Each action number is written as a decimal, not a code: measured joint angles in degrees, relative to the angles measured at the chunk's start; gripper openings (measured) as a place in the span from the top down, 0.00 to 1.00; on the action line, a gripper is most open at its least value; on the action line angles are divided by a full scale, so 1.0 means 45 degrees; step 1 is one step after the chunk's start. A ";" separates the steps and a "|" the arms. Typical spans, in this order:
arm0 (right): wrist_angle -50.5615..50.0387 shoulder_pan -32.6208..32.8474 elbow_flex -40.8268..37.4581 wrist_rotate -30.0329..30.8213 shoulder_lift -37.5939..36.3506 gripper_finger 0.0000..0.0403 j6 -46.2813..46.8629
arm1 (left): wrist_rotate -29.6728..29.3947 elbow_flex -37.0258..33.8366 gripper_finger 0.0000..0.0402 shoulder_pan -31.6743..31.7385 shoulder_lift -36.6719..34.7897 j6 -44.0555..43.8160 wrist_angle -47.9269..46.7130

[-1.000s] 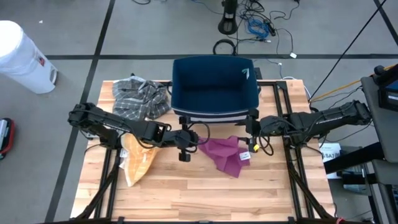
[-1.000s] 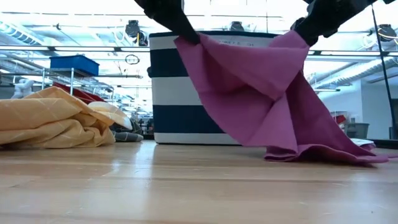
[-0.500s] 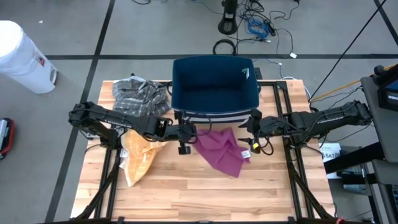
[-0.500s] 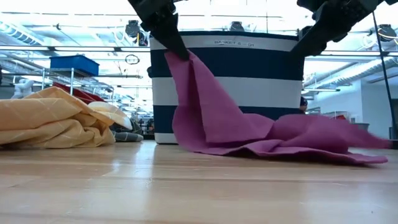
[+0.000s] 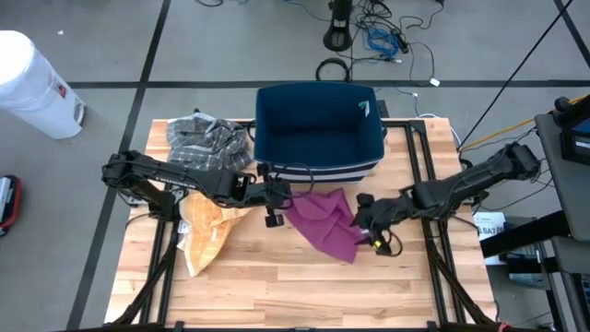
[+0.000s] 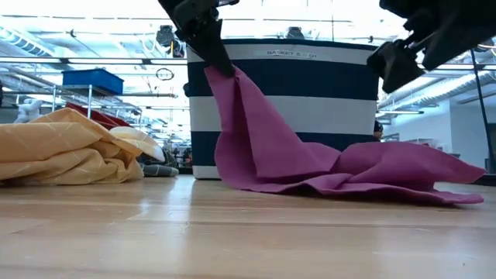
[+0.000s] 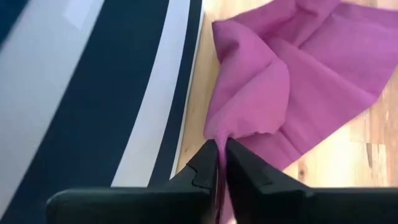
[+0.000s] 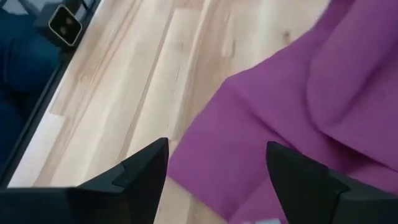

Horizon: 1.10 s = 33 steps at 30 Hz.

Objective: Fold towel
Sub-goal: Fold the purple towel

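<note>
Towel pinched by left pincer, wrist view confirms.

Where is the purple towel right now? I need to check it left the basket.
In the high view the purple towel lies on the table just in front of the striped basket, between both grippers, one corner pinched by the left gripper.

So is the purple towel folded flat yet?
No: the purple towel lies crumpled, one corner lifted by the left gripper; the right gripper hovers open.

Left gripper raised, jaws nearly together; right gripper low, jaws spread.
</note>
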 joint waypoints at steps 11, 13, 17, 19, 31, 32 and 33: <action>0.1522 0.1163 0.0000 0.0161 0.3393 0.37 0.0595 | 0.0075 0.0000 0.56 -0.0201 0.0000 -0.0355 -0.0989; 0.1665 0.1319 0.0000 0.0232 0.3895 0.38 0.0728 | 0.0690 0.0000 0.52 -0.0295 0.0000 -0.0200 -0.0876; 0.2021 0.1619 -0.0005 0.0419 0.4714 0.44 0.0777 | 0.2367 0.0000 0.48 -0.0691 0.0000 0.0428 0.0242; 0.2087 0.1713 -0.0005 0.0606 0.5004 0.47 0.0799 | 0.2802 0.0000 0.48 -0.0965 0.0000 0.0722 0.0873; 0.2310 0.1824 0.0062 0.1761 0.6254 0.50 0.0859 | 0.3211 0.0000 0.48 -0.1942 0.1308 0.1871 0.3018; 0.2328 0.1823 0.0063 0.1769 0.6339 0.52 0.0860 | 0.3207 0.0000 0.48 -0.1948 0.1537 0.1979 0.3238; 0.2389 0.1823 0.0063 0.1784 0.6408 0.54 0.0858 | 0.3199 0.0000 0.48 -0.1945 0.1780 0.2061 0.3379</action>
